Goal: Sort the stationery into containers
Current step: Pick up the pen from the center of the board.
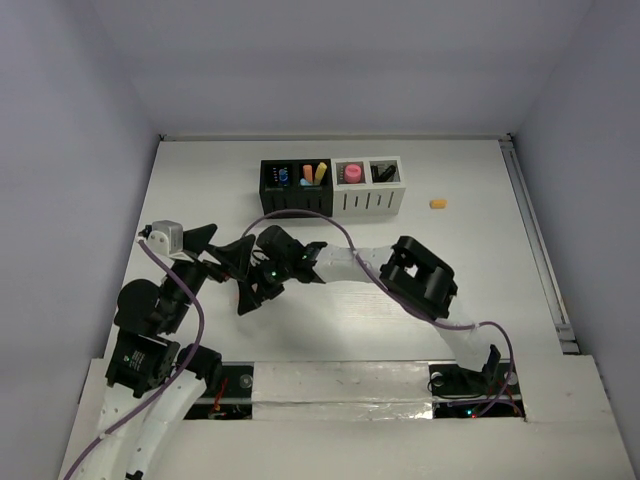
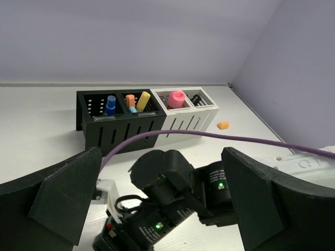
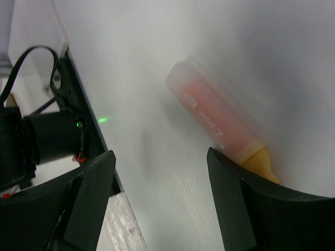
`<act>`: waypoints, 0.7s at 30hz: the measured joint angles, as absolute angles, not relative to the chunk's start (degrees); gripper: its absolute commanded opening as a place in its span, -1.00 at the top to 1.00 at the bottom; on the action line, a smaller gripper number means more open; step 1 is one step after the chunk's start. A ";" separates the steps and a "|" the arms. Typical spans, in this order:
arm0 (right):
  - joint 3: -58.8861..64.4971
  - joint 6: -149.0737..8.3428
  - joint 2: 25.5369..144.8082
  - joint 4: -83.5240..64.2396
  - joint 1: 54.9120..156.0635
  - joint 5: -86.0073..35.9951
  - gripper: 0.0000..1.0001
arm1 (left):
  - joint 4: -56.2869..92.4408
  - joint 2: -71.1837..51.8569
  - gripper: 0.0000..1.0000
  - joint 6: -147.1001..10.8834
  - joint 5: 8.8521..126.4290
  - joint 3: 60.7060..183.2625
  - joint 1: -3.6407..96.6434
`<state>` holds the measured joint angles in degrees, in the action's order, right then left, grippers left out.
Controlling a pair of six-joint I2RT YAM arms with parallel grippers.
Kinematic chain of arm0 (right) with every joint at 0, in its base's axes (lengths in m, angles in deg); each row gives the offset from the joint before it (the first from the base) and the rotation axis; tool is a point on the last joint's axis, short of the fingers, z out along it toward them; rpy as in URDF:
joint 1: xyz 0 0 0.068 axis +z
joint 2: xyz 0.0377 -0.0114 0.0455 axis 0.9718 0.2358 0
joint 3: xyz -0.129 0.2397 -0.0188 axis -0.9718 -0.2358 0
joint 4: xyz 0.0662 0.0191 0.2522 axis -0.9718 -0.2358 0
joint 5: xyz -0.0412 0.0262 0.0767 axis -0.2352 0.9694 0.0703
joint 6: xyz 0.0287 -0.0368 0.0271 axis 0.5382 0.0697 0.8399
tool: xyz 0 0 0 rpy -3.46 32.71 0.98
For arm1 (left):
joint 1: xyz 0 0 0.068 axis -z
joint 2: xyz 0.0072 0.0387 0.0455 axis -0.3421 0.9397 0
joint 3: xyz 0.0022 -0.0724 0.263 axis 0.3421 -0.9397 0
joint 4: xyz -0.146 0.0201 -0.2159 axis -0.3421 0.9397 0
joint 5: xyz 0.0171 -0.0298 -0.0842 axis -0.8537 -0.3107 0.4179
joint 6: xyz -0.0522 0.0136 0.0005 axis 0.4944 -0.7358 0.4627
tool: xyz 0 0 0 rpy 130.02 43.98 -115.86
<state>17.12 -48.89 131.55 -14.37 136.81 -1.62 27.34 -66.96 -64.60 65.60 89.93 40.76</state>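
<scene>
The containers (image 1: pixel 330 186) stand in a row at the back, two black on the left and two white on the right; they also show in the left wrist view (image 2: pixel 131 128). They hold a blue pen (image 2: pixel 110 104), a yellow highlighter (image 2: pixel 142 100), a pink piece (image 2: pixel 176 99) and a black item (image 2: pixel 196 99). An orange eraser bit (image 1: pixel 437 203) lies on the table right of them. My right gripper (image 3: pixel 159 157) is open low over the table, with a pink-orange highlighter (image 3: pixel 217 123) lying by its right finger. My left gripper (image 2: pixel 161 151) is open and empty, just left of the right wrist (image 2: pixel 172 193).
The two grippers sit close together left of centre, the left gripper (image 1: pixel 222 250) next to the right gripper (image 1: pixel 255 292). A purple cable (image 2: pixel 209 136) arcs across between them and the containers. A rail (image 1: pixel 540 250) runs along the table's right edge.
</scene>
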 measured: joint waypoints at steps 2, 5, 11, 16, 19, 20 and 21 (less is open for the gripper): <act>19.09 -48.78 132.56 -14.63 136.81 -4.09 -0.56 | 27.32 -66.96 -0.98 -64.60 65.86 89.93 40.76; 22.09 -48.91 133.69 -15.92 136.74 -8.90 -0.58 | 27.34 -66.96 -0.98 -64.60 66.25 89.93 40.76; 29.49 -50.74 136.49 -21.80 136.70 -17.38 -0.55 | 27.32 -67.07 -0.98 -64.60 66.47 89.93 40.76; 32.86 -52.14 138.00 -25.28 136.63 -20.88 -0.40 | 27.34 -67.33 -0.98 -64.60 66.45 89.91 40.76; 33.21 -53.32 138.00 -26.39 136.98 -23.08 -0.41 | 27.32 -67.35 -0.98 -64.60 66.45 89.91 40.76; 33.23 -54.00 138.00 -26.57 137.22 -23.83 -0.42 | 27.32 -67.35 -0.98 -64.60 66.45 89.91 40.76; 33.25 -54.85 138.00 -26.61 137.53 -24.40 -0.44 | 27.34 -67.35 -0.98 -64.60 66.45 89.91 40.76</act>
